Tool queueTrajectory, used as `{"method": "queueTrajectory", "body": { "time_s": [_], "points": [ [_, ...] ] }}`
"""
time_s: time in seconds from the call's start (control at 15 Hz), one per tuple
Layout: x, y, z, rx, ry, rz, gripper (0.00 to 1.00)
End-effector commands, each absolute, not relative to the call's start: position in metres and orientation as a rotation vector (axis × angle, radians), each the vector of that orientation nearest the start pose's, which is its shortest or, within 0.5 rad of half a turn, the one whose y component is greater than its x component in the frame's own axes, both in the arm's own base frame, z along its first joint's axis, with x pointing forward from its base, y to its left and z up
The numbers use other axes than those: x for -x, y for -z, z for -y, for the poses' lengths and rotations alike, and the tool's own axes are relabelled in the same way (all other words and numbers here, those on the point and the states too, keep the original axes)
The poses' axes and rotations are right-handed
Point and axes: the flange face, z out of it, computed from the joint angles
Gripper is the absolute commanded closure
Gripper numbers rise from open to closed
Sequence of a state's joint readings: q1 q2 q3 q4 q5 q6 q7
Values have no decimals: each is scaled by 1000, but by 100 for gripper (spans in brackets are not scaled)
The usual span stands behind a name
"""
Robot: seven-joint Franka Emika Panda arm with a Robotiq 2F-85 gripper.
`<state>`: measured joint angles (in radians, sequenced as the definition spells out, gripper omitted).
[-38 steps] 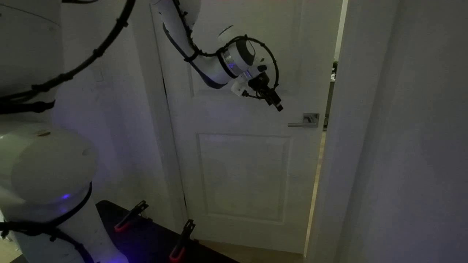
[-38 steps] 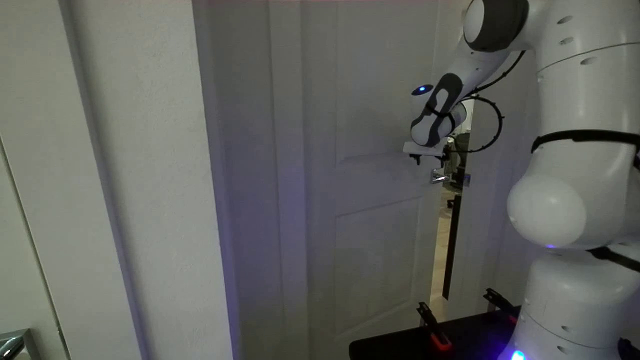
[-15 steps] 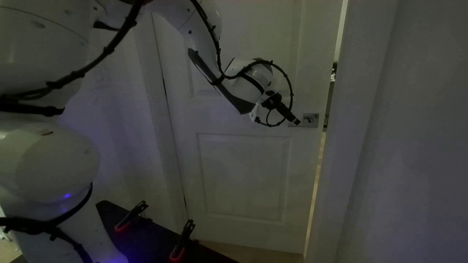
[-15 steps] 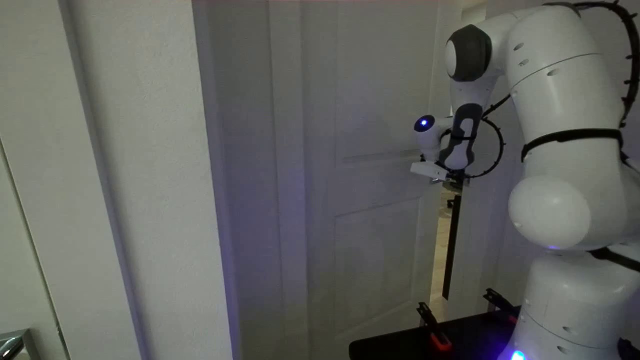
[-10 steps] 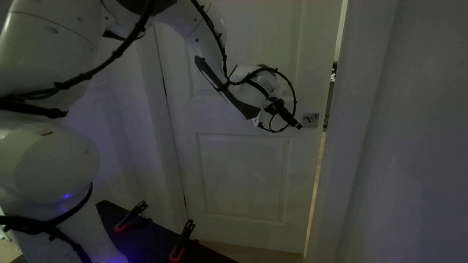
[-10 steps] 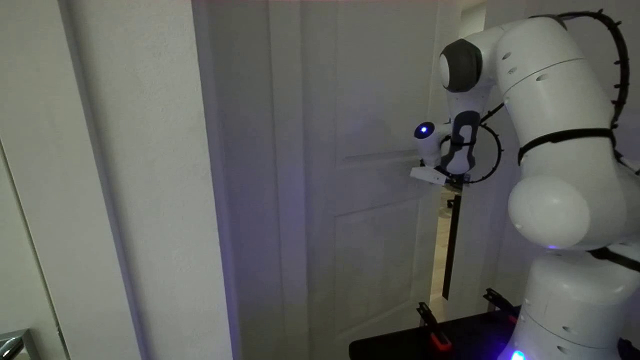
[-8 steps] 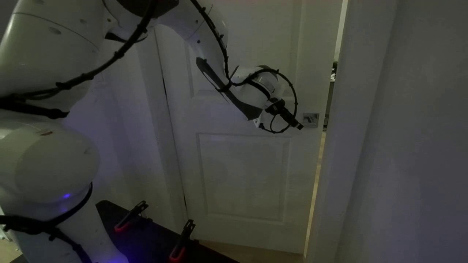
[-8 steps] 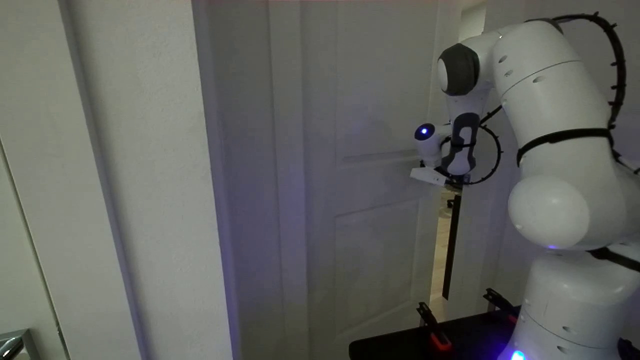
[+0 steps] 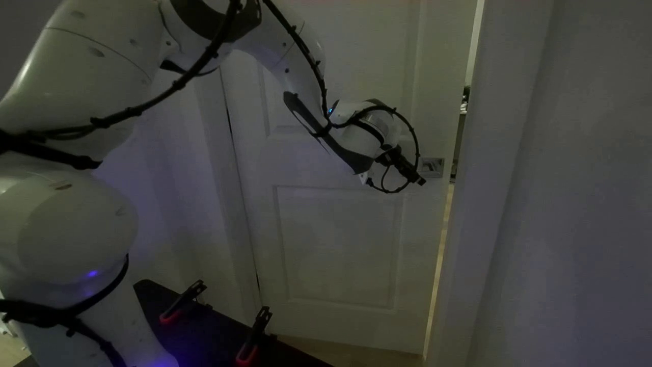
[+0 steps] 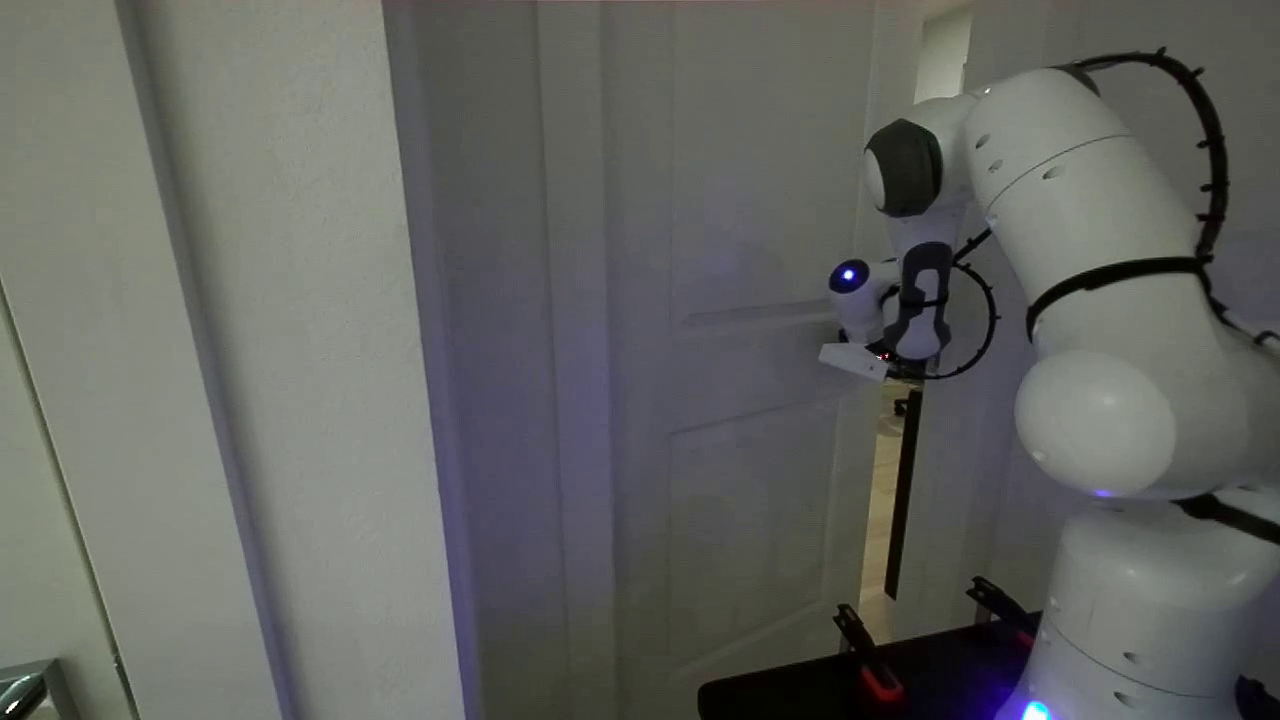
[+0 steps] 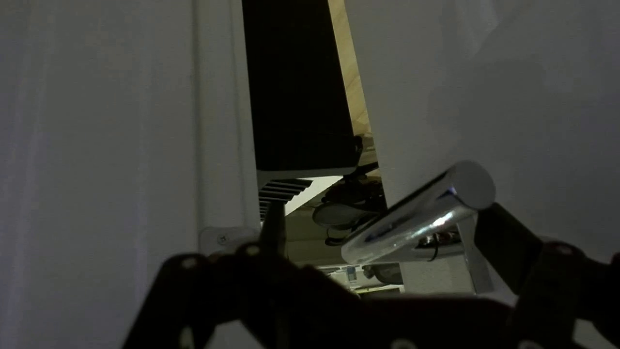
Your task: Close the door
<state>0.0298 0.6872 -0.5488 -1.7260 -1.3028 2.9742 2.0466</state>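
Observation:
The white panelled door [image 9: 341,244] stands ajar in both exterior views [image 10: 750,520], with a lit gap along its handle edge. Its silver handle shows its square plate [image 9: 433,167] in an exterior view; the lever there is behind my gripper [image 9: 420,181]. In the wrist view the silver lever [image 11: 416,218] lies between the two dark fingers of my gripper [image 11: 385,220], which are spread wide. The lever's end is close to the right finger; I cannot tell whether they touch. The door [image 11: 508,97] is on the right there. In an exterior view the fingers are mostly hidden behind the arm.
The door frame [image 9: 501,153] is beside the gap; its strike plate [image 11: 223,237] shows at left in the wrist view. A dark object [image 11: 300,87] stands beyond the gap. A black tabletop [image 9: 204,331] with clamps [image 9: 254,336] carries the arm base.
The arm has reached forward and down, bringing my gripper from above the handle down to the lever. The door and its gap look the same.

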Motion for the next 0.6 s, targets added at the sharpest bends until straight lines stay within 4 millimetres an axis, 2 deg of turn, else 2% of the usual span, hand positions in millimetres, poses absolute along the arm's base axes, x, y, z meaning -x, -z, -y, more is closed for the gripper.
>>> {"method": "queueTrajectory", "body": {
  "time_s": [0.0,0.27,0.33,0.4,0.53],
  "points": [
    [-651,-244,241,2685,1453,-1612,0],
    [-651,-239,243,2698,1445,-1610,0],
    [-651,-239,244,2702,1443,-1611,25],
    [-650,-238,244,2703,1442,-1613,28],
    [-649,-239,244,2705,1439,-1617,44]
  ]
}}
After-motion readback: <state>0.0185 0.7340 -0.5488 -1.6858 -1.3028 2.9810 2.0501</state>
